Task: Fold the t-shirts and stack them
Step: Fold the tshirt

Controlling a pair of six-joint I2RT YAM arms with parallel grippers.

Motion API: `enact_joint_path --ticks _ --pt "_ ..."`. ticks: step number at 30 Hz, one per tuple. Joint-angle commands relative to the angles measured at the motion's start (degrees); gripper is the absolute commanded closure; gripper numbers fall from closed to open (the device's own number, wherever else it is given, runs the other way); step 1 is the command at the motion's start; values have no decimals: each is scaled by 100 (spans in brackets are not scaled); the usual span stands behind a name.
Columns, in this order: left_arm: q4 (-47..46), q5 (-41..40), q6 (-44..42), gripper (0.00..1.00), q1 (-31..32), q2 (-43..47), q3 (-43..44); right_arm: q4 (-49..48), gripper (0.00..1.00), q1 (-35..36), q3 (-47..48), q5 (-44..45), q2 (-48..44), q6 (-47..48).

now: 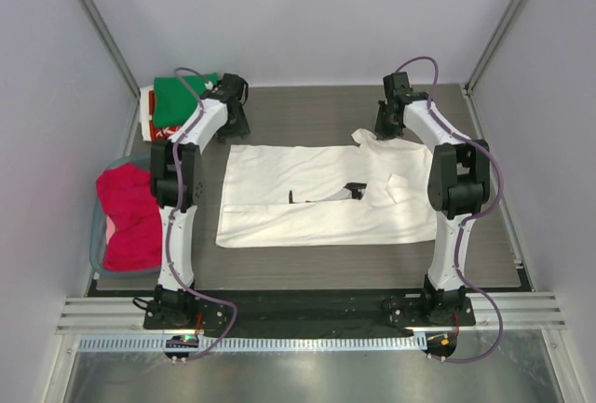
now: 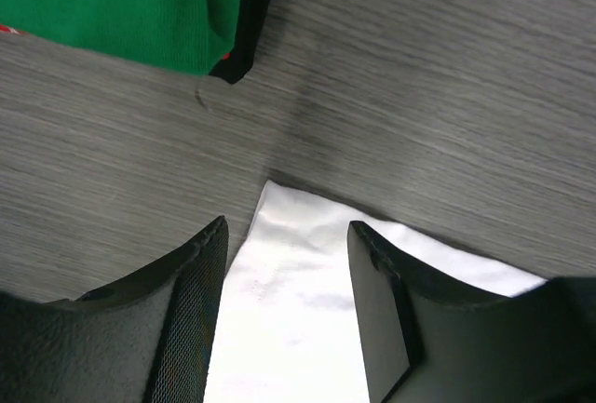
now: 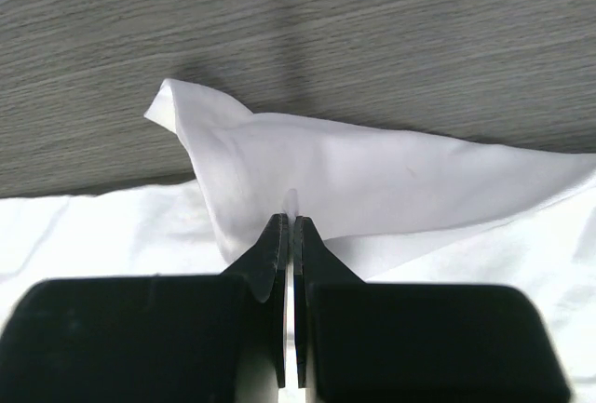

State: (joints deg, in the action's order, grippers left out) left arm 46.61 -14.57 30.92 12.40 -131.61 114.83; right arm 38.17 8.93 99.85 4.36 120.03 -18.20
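Across the middle of the table [image 1: 307, 110] the white t-shirt [image 1: 317, 208] lies spread flat; its near edge seems to be turned over once, though from above I cannot be sure of that fold; I judge its folding barely begun, with most of it left. At the far left corner a green t-shirt [image 1: 184, 94] sits folded on a red-and-white one [image 1: 154, 124], which looks like the stack already started; a red/pink t-shirt [image 1: 130, 217] lies crumpled in the tub [image 1: 97, 235], not yet folded. My right gripper [image 3: 289, 224] is pinched tight on a raised ridge of the white cloth at its far right corner, by the sleeve; my left gripper [image 2: 287, 235] stands wide apart, holding nothing; the far left corner of the white cloth lies on the table between its fingers [image 2: 200, 282], apart from both.
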Motion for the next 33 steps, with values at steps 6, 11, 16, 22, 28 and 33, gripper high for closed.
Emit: enact_joint_path --ticks 6,11,16,22,28,33 --pt "33 -143 160 46 -27 -224 -224 -196 99 4 61 -93 -313 -44" --pt "-82 -125 195 48 -28 -382 -197 -196 99 4 69 -111 -278 -52" --pt "-82 -99 204 52 -54 -514 -75 -196 99 4 43 -128 -278 -61" --pt "-257 156 196 73 -63 -558 -83 -196 99 -5 8 -137 -269 -70" --pt "-205 279 195 100 -63 -437 31 -152 99 4 69 -85 -392 -70" --pt "-170 270 239 100 -63 301 -380 24 99 4 17 144 -857 -105"
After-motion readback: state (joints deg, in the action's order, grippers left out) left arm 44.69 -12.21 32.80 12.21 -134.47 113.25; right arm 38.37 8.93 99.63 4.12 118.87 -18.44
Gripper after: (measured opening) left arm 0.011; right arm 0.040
